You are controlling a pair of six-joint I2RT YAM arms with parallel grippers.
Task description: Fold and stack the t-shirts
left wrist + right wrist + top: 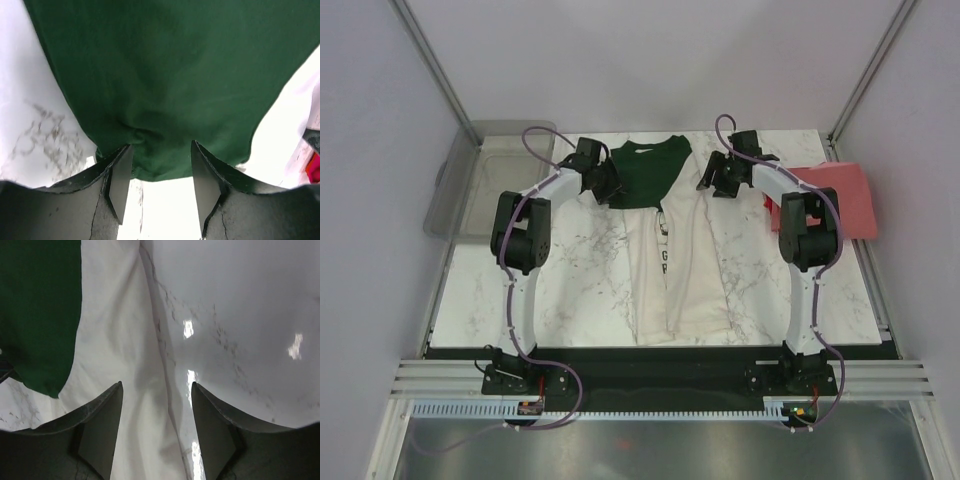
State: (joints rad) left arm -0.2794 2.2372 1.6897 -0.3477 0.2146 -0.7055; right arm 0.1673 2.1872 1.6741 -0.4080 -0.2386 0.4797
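Note:
The cream-white t-shirt lies folded lengthwise in the middle of the table, its dark green sleeves folded over the top end and black lettering showing along the centre fold. My left gripper is open at the left edge of the green cloth, jaws apart around its hem. My right gripper is open over the shirt's right edge, holding nothing. The coral-red t-shirt lies at the table's right edge, behind the right arm.
A clear grey plastic bin stands on the table's far left corner. Marble table top shows left and right of the shirt. Metal frame posts and white walls enclose the cell.

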